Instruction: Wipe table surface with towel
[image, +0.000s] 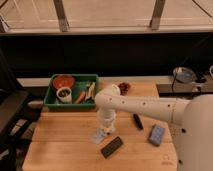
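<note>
My gripper (104, 128) points straight down at the wooden table (60, 145), left of its middle. Its tip presses on a small pale towel (98, 136) that lies crumpled on the wood and sticks out to the gripper's lower left. The white arm (145, 106) reaches in from the right edge, across the table's back half. The part of the towel under the gripper is hidden.
A green bin (71, 103) at the back left holds a red bowl (63, 81), a white cup (64, 93) and some utensils. A black flat object (112, 146), a black pen-like item (137, 121) and a blue sponge (156, 134) lie to the right. A metal pot (183, 75) stands far right.
</note>
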